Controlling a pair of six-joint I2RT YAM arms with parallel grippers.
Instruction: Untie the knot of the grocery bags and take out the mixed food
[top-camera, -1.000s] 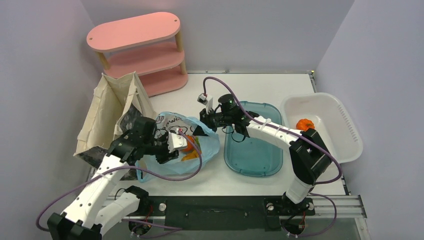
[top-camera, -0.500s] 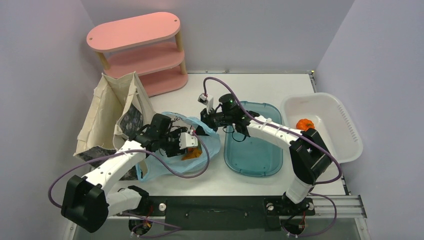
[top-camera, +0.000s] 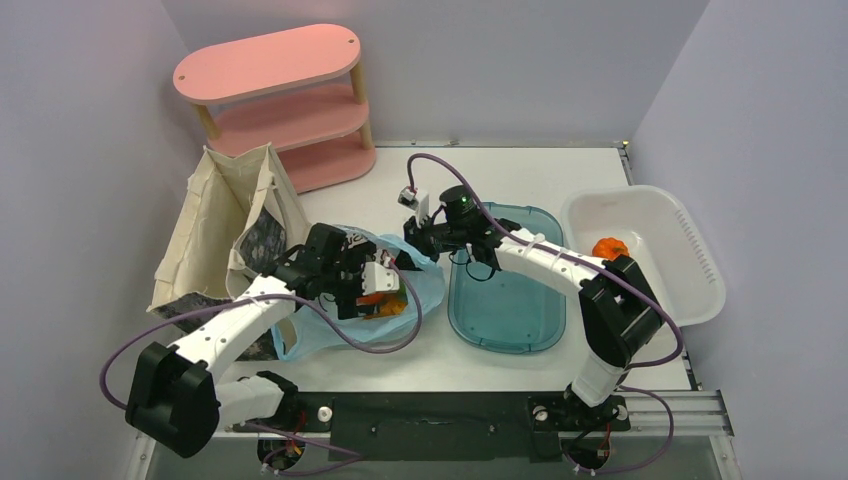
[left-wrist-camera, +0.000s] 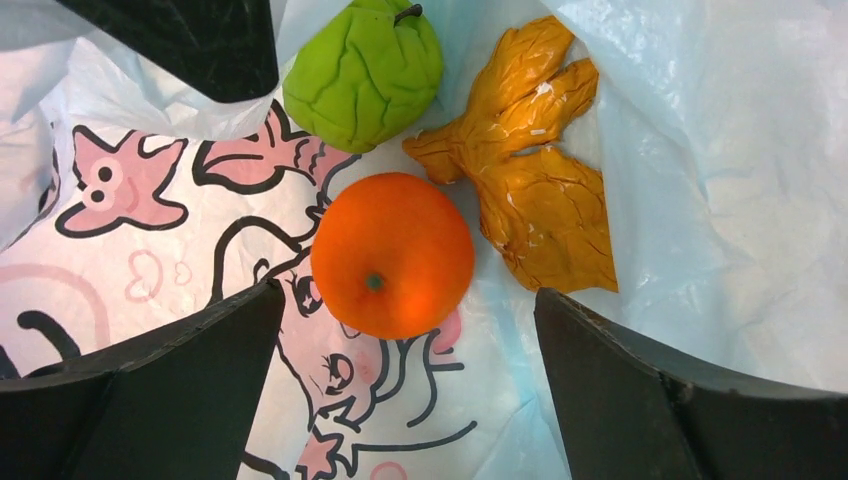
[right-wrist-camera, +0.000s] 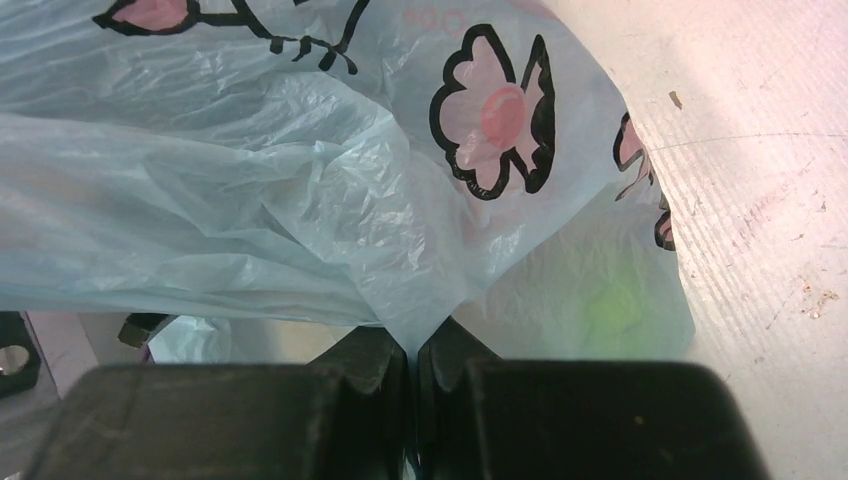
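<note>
Since the left arm's jaws stand spread wide and empty inside the mouth of the thin, light blue printed plastic bag (top-camera: 310, 338) on the desk, the round orange fruit (left-wrist-camera: 392, 255) lies straight ahead. It is centred in the gap and touches neither side. Being round, it offers no long axis to line up with. Just beyond it sits the wrinkled green fruit (left-wrist-camera: 363, 72), and a crumpled amber-brown piece (left-wrist-camera: 535, 195) lies just beside it on the right. Farther off, the right arm's jaws are shut on a pinch of the bag's far right edge, so only 1 arm, the left, is free and nearer. 1 second ago the left arm's jaws were about half closed and farther left; the right arm has not moved.
</note>
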